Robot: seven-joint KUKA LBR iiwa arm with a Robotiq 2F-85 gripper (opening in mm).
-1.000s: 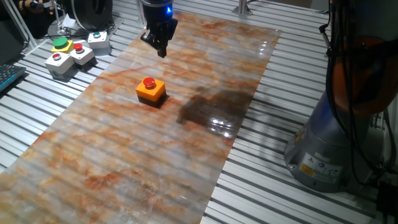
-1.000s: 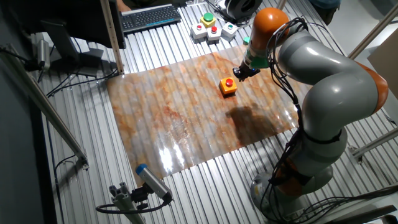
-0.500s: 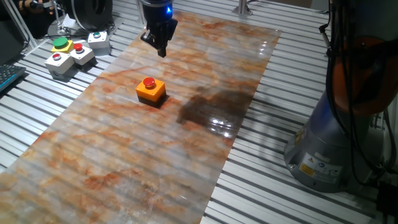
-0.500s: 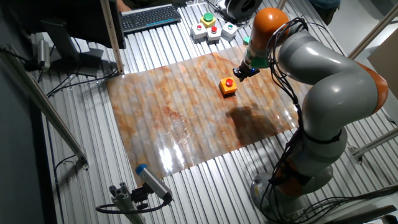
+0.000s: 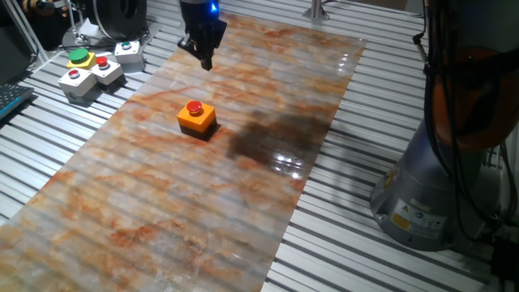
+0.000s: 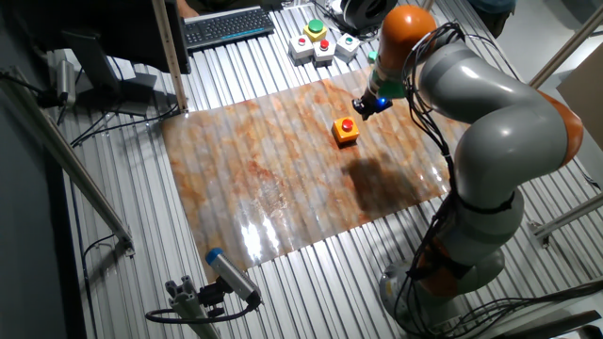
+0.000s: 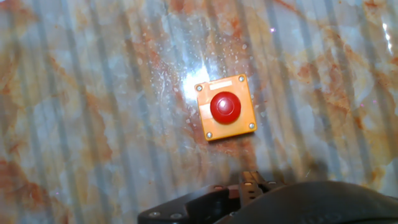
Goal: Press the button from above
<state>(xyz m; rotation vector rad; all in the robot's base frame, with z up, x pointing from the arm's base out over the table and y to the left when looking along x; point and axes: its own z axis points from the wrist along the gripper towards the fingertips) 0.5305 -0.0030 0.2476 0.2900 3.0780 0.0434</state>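
One round red button on square orange box; jaws closed, holding nothing.

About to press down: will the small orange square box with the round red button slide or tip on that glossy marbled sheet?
The small orange square box looks low and flat-based, so tipping seems unlikely. The glossy marbled sheet may let it slide if the press lands off-centre.

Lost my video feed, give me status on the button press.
Gripper in the air, off the button. Button on its orange base, untouched. Nothing between them.
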